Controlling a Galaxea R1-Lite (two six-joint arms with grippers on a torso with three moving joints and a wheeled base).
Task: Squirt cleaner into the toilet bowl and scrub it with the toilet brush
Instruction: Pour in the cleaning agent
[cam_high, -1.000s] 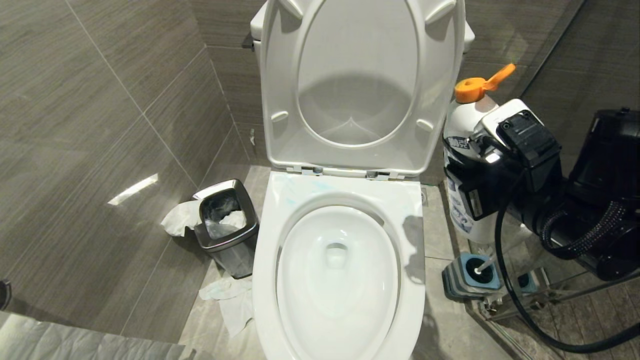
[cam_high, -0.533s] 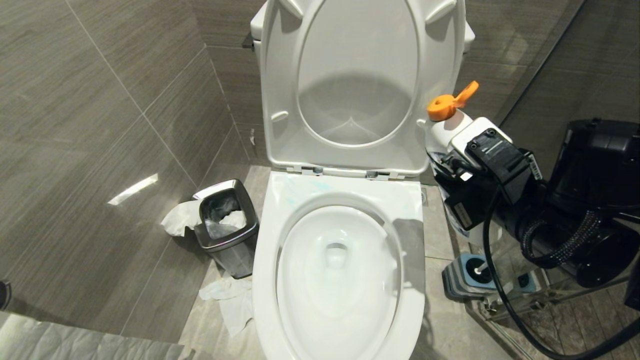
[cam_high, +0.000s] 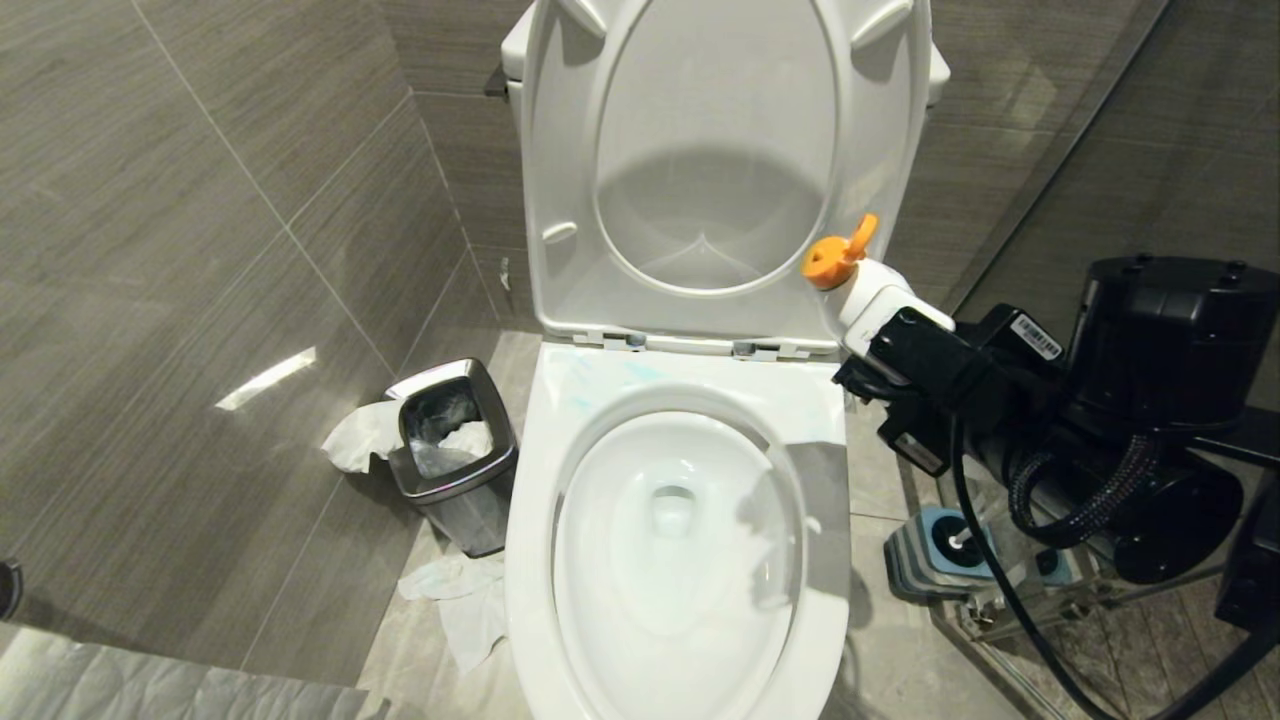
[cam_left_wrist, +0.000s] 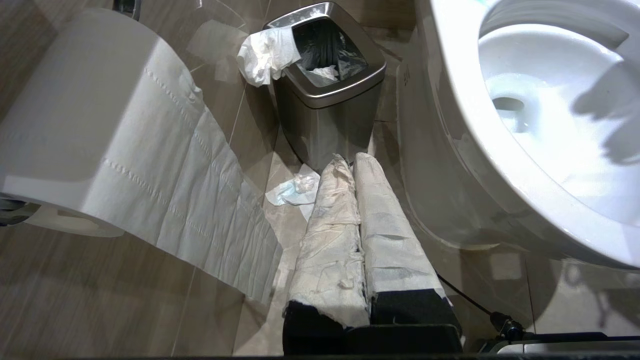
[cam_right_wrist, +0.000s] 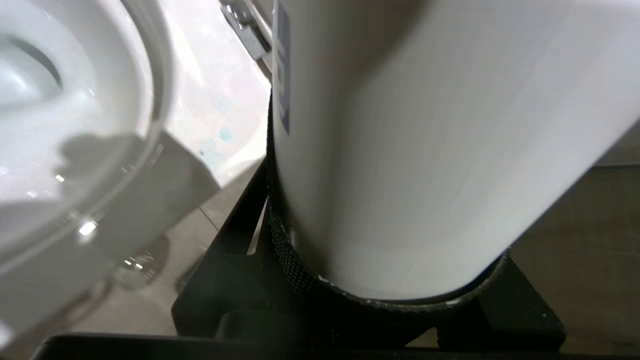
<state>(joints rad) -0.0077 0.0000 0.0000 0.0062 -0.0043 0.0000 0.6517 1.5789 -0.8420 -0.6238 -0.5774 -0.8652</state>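
Note:
The white toilet bowl stands open, its seat and lid raised against the tank. Thin teal cleaner smears mark the back rim. My right gripper is shut on a white cleaner bottle with an orange cap, tilted left over the bowl's back right corner. In the right wrist view the bottle fills the frame against the black pads. The toilet brush stands in its blue holder on the floor to the right. My left gripper hangs shut, wrapped in white, left of the bowl.
A small steel waste bin stands left of the bowl, with crumpled tissue on the floor beside it. A toilet paper roll hangs near my left gripper. A glass panel closes off the right side.
My right gripper has carried the bottle left and down towards the bowl, tipping it so the orange cap now points over the back right rim. The left arm has not moved.

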